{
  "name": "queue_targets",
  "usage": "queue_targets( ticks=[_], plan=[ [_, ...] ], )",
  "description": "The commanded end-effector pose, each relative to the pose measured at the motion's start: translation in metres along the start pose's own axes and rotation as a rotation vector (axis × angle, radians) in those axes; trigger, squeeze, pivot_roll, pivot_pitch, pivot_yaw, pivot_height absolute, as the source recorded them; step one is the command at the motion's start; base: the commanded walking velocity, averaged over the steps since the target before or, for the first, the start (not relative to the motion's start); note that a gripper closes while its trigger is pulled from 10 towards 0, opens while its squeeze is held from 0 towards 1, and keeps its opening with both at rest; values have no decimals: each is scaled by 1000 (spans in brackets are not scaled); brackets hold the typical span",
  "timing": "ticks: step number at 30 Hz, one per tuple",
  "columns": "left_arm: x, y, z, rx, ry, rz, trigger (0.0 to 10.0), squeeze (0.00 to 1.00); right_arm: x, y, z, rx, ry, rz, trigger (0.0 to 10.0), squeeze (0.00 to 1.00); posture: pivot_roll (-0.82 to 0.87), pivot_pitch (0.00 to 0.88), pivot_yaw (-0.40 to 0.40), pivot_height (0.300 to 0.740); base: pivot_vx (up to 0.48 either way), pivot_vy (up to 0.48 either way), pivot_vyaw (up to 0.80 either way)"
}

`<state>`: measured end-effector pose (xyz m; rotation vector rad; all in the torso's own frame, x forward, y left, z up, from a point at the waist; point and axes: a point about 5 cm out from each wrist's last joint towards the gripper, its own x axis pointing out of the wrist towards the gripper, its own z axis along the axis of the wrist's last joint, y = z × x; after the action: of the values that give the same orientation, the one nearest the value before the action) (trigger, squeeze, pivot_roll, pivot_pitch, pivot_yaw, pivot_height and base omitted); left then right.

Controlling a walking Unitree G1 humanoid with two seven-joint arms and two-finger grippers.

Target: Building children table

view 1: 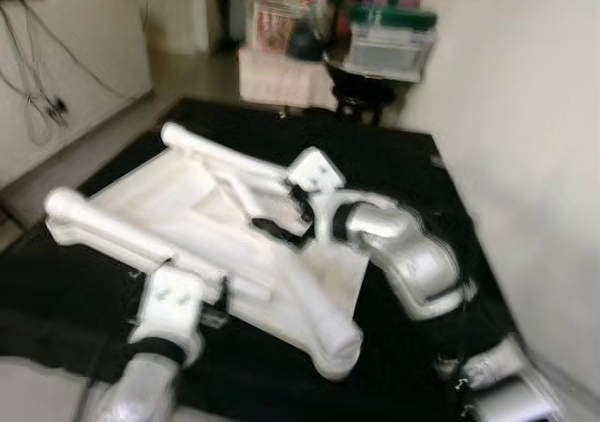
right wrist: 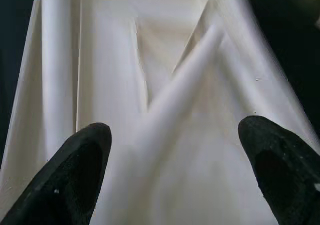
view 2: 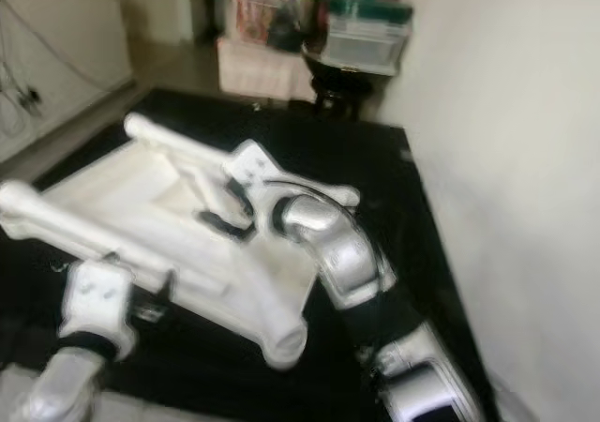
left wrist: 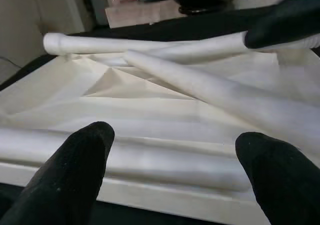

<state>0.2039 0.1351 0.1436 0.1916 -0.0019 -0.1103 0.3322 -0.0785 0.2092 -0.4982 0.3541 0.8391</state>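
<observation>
White children's table point(view 1: 187, 225), upside down on a black mat point(view 1: 412, 169), legs lying flat along its edges. Left gripper point(left wrist: 175, 180) at the table's near edge, fingers point(left wrist: 75, 170) spread wide apart, empty, a round table leg point(left wrist: 150, 160) lying crosswise just beyond the tips. Right gripper point(right wrist: 175, 170) over the middle of the underside, fingers point(right wrist: 275, 160) likewise spread wide and holding nothing, a loose white leg point(right wrist: 185, 90) running lengthwise between them and away toward the recessed centre panel. Ahead of the right gripper, the far leg point(view 1: 220, 155) along the table's back edge; to its right, the silver right forearm point(view 1: 412, 253). Beyond both grippers, past the mat's far edge, a stack of boxes point(view 1: 281, 28), a clear tub with a green lid point(view 1: 392, 37) and a dark round stool point(view 1: 361, 89). White wall point(view 1: 525, 141) beside the right arm; cables point(view 1: 37, 94) hanging on the wall off to the left. Head views blurred.
</observation>
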Motion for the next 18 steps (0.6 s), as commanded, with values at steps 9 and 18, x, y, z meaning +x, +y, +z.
queue_targets(
  ticks=[9,18],
  plan=[
    [-7,-18,-17,-60,83,-74,10000,0,-6,11,-15,42,245,105,10000,0,-57,26,-146,740,0,0,0],
    [-12,-29,-24,-118,114,-95,10000,0,-20,15,-33,134,387,116,10000,0,-79,50,-173,740,0,0,0]
  ],
)
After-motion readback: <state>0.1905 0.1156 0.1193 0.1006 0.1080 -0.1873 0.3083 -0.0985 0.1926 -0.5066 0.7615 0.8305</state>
